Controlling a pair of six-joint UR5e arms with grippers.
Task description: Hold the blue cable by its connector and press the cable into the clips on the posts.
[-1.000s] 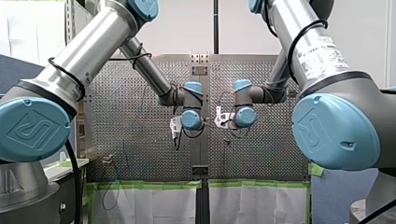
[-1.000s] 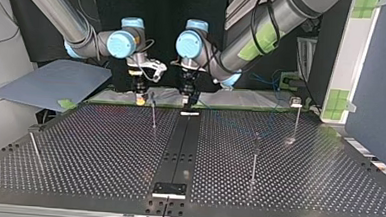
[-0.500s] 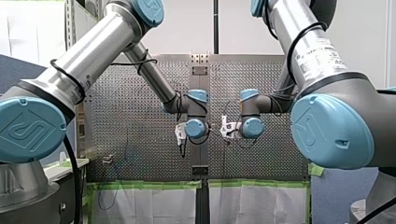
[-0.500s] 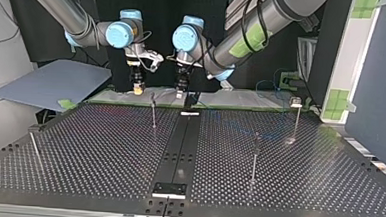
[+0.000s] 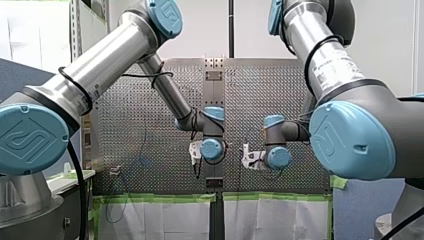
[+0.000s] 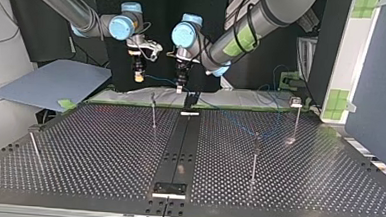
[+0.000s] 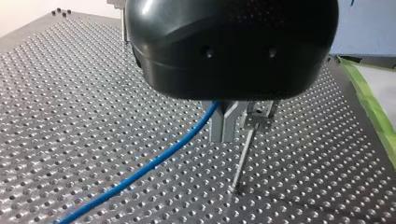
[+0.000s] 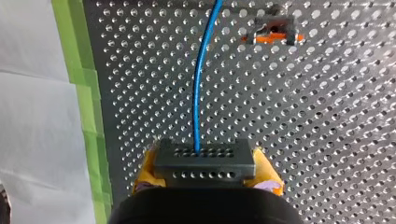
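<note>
Firmly, right tool [image 8: 206,173] clamps the connector [image 8: 205,161], left tool [image 7: 225,126] pinching the blue cable [image 7: 154,161].

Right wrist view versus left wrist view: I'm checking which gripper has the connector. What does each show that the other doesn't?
Only the right wrist view: the black connector, held between the yellow pads of my right gripper. Only the left wrist view: my left gripper, its metal fingers shut on the cable, beside the rod of a post. Both: the cable, the table, green tape and a clip.
</note>
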